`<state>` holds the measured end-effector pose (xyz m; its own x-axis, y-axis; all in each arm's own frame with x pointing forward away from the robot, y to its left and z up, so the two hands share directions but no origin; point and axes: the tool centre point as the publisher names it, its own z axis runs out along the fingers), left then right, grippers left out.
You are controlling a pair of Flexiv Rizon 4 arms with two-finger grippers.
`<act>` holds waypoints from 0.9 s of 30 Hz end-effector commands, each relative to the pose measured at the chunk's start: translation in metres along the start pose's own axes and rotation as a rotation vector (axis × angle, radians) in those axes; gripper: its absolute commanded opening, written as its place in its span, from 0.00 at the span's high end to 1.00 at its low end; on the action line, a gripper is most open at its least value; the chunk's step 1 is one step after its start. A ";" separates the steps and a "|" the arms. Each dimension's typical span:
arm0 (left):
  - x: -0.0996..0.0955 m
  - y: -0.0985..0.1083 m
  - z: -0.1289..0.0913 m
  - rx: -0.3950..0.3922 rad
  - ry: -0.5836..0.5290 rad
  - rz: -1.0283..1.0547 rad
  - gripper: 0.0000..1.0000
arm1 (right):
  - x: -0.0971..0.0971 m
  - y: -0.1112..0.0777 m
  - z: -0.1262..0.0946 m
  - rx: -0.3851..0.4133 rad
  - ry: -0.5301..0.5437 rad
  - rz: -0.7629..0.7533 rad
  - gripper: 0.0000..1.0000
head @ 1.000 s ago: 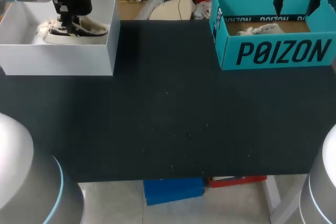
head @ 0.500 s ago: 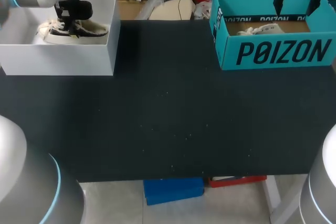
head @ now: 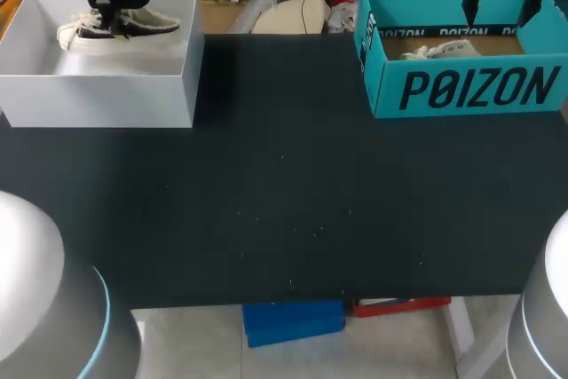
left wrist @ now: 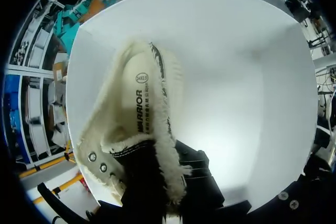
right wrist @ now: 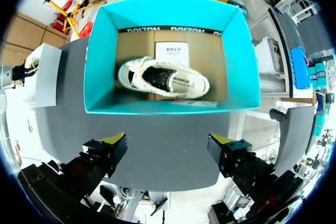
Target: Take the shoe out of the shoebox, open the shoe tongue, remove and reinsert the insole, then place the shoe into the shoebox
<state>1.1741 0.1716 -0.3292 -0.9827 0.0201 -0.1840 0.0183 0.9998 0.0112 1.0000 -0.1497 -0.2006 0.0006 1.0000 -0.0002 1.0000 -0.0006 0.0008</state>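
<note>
Our shoe (head: 115,26) hangs over the open white shoebox (head: 106,99), at about rim height near its far wall. Its long axis runs along the box's length, with the toe toward the box's outer end, the heel toward the end nearer the middle of the worktop (head: 284,201), and the opening upward. Our left gripper (head: 108,2) points straight down over the box, jaws clamped on the shoe's fleece-lined side. Well apart from the white shoebox, across the worktop, our right gripper (right wrist: 168,153) hangs above a teal shoebox (right wrist: 100,77) that holds a second shoe (right wrist: 163,80); its jaws are wide apart and empty.
</note>
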 end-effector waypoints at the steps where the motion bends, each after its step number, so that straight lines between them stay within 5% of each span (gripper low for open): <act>1: 0.055 -0.011 -0.109 -0.025 -0.157 -0.025 1.00 | 0.000 0.000 0.000 0.000 0.000 0.000 0.00; 8: 0.111 -0.055 -0.198 -0.045 -0.321 -0.069 1.00 | 0.000 0.000 0.000 0.000 0.000 0.000 0.00; 14: 0.183 -0.114 -0.252 -0.058 -0.415 -0.078 1.00 | 0.000 0.000 0.000 0.000 0.000 0.000 0.00; 20: 0.253 -0.179 -0.271 -0.065 -0.445 -0.077 1.00 | 0.000 0.000 0.000 0.000 0.000 0.000 0.00; 27: 0.314 -0.247 -0.259 -0.046 -0.403 -0.031 1.00 | 0.000 0.000 0.000 0.000 0.000 0.000 0.00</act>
<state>0.8962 -0.0540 -0.1519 -0.9581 -0.0057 -0.2863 -0.0013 0.9999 -0.0157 1.0000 -0.1497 -0.2007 0.0005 1.0000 -0.0002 1.0000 -0.0005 0.0007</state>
